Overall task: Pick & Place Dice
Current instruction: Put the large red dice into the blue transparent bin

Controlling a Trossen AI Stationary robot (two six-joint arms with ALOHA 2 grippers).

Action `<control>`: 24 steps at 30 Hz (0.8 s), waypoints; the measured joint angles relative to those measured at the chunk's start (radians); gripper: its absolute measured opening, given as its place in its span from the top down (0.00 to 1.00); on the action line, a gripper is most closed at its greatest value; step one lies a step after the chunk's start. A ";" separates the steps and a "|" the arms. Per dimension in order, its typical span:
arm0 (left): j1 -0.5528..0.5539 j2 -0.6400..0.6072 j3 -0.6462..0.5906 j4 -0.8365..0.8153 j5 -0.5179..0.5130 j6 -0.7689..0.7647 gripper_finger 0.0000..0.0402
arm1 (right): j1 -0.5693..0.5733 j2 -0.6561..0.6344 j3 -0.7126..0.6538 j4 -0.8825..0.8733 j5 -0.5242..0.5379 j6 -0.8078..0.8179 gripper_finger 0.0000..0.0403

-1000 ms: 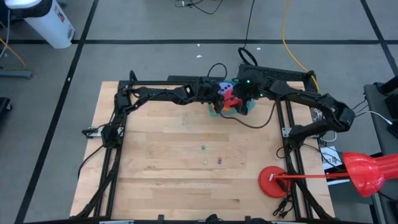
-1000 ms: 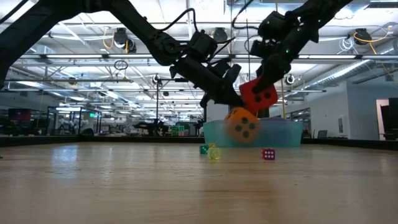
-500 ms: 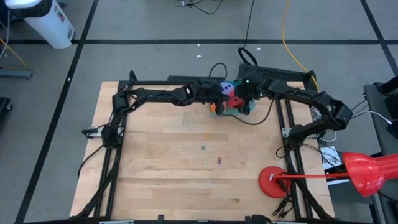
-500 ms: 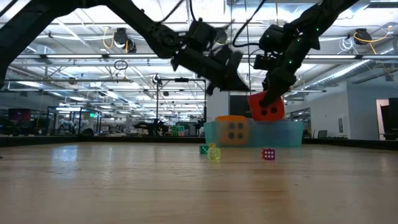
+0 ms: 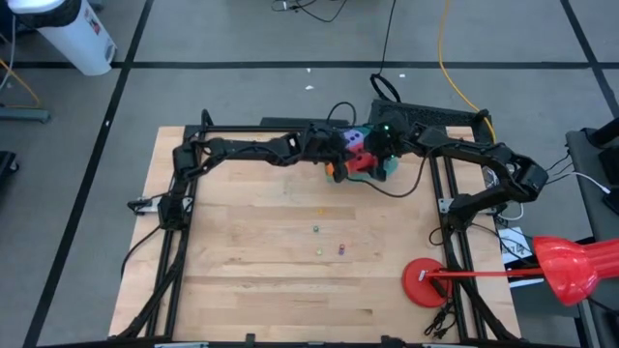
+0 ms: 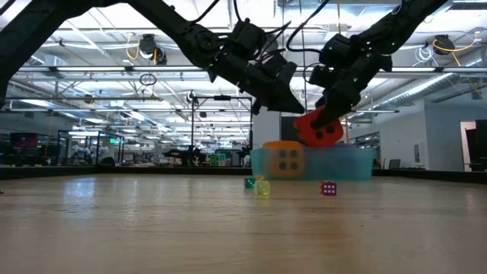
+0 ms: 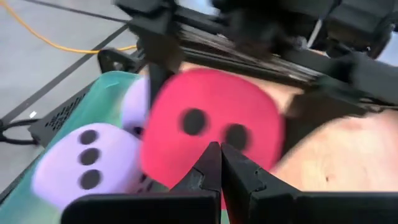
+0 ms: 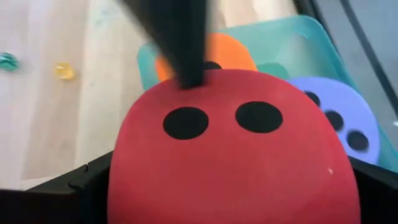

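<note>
- Four tiny dice (image 6: 261,186) on the table (image 5: 251,261), well short of the bin (image 6: 354,162): green, two yellow and pink, seen from the low view.
- At the bin's near edge, orange die (image 6: 284,160) resting, four pips facing out.
- Just above the bin, red die (image 6: 319,129) pinched in the right gripper (image 6: 329,114), tilted, off the bin floor.
- Beside the red die, left gripper (image 7: 219,163) with fingers pressed together, holding nothing, raised over the bin.
- Inside the bin, past the red die, lavender die (image 7: 86,162) showing three pips; second lavender die (image 7: 135,106) partly hidden behind.
- Far from the bin, at the table's right edge, flat red disc (image 5: 424,281).
</note>
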 joint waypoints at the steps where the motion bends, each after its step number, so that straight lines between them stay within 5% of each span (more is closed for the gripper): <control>1: 0.006 0.000 0.000 0.002 0.009 -0.003 1.00 | 0.000 0.000 0.000 0.001 -0.026 0.000 0.01; 12: 0.016 -0.002 0.000 0.013 0.034 -0.013 1.00 | -0.004 0.001 -0.002 0.087 -0.178 0.027 0.01; 24: 0.017 0.001 0.001 0.017 -0.020 -0.026 1.00 | -0.052 -0.010 -0.002 0.143 -0.193 0.051 0.01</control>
